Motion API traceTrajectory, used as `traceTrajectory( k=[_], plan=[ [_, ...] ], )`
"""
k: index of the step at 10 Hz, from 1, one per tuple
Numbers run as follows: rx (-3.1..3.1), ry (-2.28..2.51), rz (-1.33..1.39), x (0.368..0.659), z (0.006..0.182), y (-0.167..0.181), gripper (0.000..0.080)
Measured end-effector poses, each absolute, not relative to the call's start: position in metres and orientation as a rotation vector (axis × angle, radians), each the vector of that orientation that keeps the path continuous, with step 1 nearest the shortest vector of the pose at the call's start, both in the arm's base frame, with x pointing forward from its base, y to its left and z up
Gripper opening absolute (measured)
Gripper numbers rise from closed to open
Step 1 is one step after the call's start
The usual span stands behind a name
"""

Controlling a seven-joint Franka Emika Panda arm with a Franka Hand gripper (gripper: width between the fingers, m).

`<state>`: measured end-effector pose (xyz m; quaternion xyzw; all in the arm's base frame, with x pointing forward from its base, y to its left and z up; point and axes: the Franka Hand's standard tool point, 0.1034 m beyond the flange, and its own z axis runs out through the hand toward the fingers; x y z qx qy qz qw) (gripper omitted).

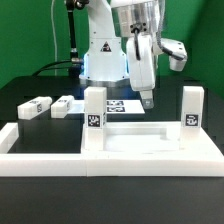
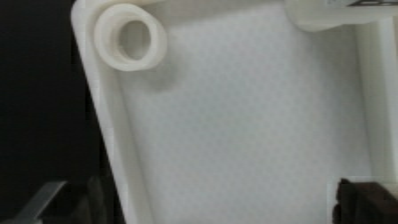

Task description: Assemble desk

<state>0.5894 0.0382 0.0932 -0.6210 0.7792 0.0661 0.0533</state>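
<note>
The white desk top (image 1: 140, 131) lies flat inside the border bars. Two white legs stand upright on it, one at the exterior view's left (image 1: 94, 107) and one at its right (image 1: 190, 105), each with a tag. Two loose legs (image 1: 35, 107) (image 1: 64, 104) lie on the table at the left. My gripper (image 1: 147, 98) hangs just above the desk top's far edge, between the two standing legs. In the wrist view the gripper (image 2: 214, 205) is open, its dark fingers (image 2: 50, 203) wide apart on either side of the desk top (image 2: 231, 120). A round socket (image 2: 130, 38) shows at the desk top's corner.
Long white border bars (image 1: 110, 152) run along the front and sides of the desk top. The marker board (image 1: 120, 103) lies behind it near the robot base. The table is black.
</note>
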Motion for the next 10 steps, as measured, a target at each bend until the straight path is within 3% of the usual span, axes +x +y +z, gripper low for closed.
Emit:
traceTrajectory(
  k=[2,5,8,10],
  plan=[
    [-1.914,2.36,0.182,0.575,0.083,0.043,0.0649],
    [-2.029,2.318,0.084,0.51,0.046,0.031,0.0649],
    [-2.109,2.235,-0.006,0.508,0.028,0.01,0.0649],
    [-2.116,2.235,0.028,0.515,0.024,0.015,0.0649]
  ],
)
